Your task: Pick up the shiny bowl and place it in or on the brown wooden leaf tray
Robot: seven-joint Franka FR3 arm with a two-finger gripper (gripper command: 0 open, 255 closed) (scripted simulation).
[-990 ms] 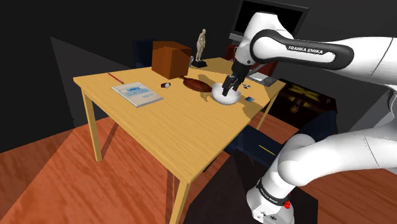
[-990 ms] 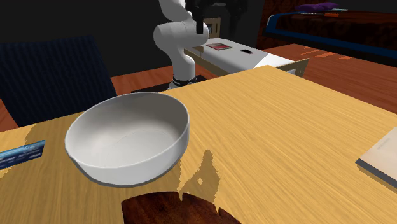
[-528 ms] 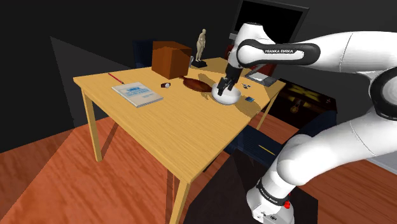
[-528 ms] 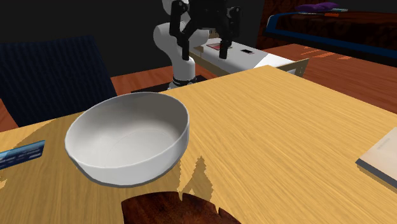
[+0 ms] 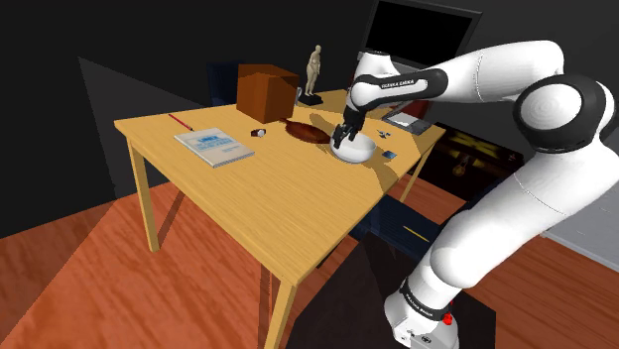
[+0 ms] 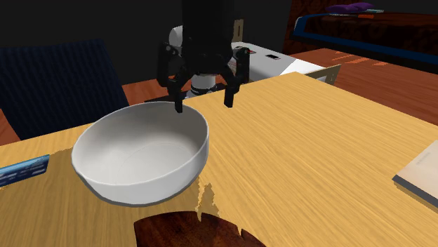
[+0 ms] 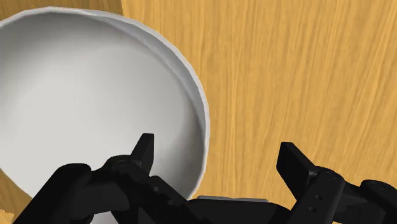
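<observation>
The bowl (image 6: pixel 140 154) is seen as a round, deep, smooth dish, drawn pale grey-white, with nothing inside it. It is set upright on the yellow wooden table (image 5: pixel 268 203), just beside the dark brown leaf tray (image 5: pixel 305 131). The black gripper (image 6: pixel 203 105) is held right above the bowl's rim. Its two fingers are spread wide apart. One finger is placed over the inside of the bowl, the other over the table outside it. Nothing is gripped.
</observation>
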